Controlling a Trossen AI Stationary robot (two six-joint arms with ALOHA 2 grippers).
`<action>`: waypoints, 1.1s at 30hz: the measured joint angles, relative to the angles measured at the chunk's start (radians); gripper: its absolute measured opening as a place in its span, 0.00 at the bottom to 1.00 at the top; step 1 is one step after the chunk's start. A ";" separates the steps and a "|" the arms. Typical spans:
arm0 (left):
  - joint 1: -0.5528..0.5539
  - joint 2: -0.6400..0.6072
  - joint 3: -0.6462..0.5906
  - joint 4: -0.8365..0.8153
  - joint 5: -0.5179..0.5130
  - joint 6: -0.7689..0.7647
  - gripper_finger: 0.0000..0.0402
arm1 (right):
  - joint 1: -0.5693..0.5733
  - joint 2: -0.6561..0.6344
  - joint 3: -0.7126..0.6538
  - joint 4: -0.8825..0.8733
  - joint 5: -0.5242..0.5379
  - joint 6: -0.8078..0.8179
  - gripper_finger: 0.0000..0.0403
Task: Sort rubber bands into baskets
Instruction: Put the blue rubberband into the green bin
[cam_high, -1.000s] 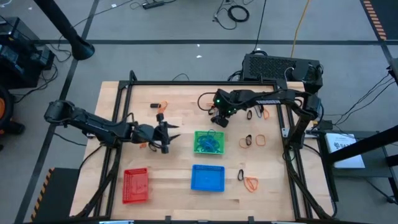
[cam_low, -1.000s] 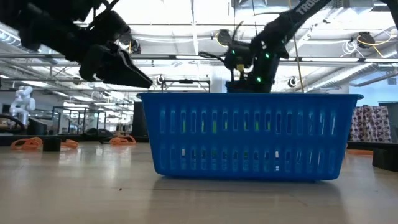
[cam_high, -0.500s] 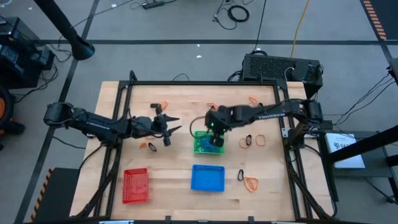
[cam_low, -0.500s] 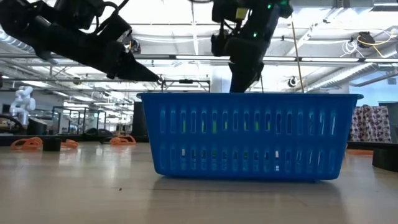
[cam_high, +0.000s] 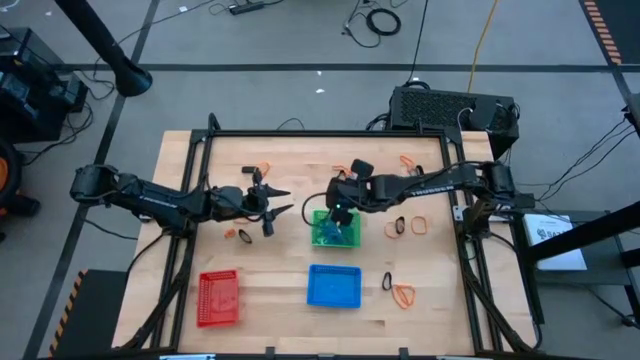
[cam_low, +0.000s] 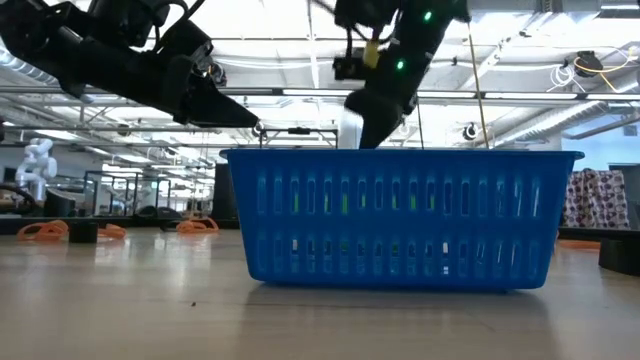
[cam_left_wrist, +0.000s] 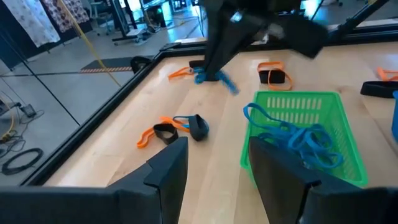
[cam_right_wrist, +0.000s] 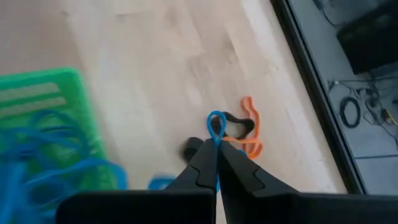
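The right gripper (cam_right_wrist: 216, 149) has its jaws pinched shut on a thin blue rubber band loop (cam_right_wrist: 216, 126), and in the overhead view that gripper (cam_high: 340, 207) hangs at the far edge of the small green plastic mesh basket (cam_high: 352, 237) in the middle of the pale wooden counter (cam_high: 290, 275); the basket already holds a tangle of blue bands (cam_left_wrist: 298, 138). The step in hand looks like the delivery of this blue band. The next move, as I judge it, calls for bringing the pinched loop squarely over the green basket's interior and parting the jaws so it drops inside the low wall, not on the wood beside it (a limp loop could cling to a finger). The left gripper (cam_high: 272, 203) waits over the counter to the left of the green basket, its jaws (cam_left_wrist: 211, 174) apart and empty, with orange and black bands (cam_left_wrist: 177, 127) lying loose just beyond it. More orange and black bands (cam_high: 408, 224) lie to the right of the green basket, so much sorting remains. The blue mesh basket (cam_high: 333, 285) sits nearer, and the red mesh basket (cam_high: 218, 297) near-left. No brand, label or writing can be read on any of these bands or baskets.
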 joint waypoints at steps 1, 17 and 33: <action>0.000 0.000 0.000 0.000 0.000 0.002 0.44 | -0.011 0.010 0.000 0.008 0.000 -0.002 0.00; 0.000 0.000 0.000 -0.040 0.000 0.007 0.44 | -0.008 0.066 -0.002 0.038 -0.244 0.059 0.00; 0.000 0.000 0.000 -0.057 -0.001 0.006 0.44 | 0.156 0.005 0.000 -0.010 -0.332 0.262 0.00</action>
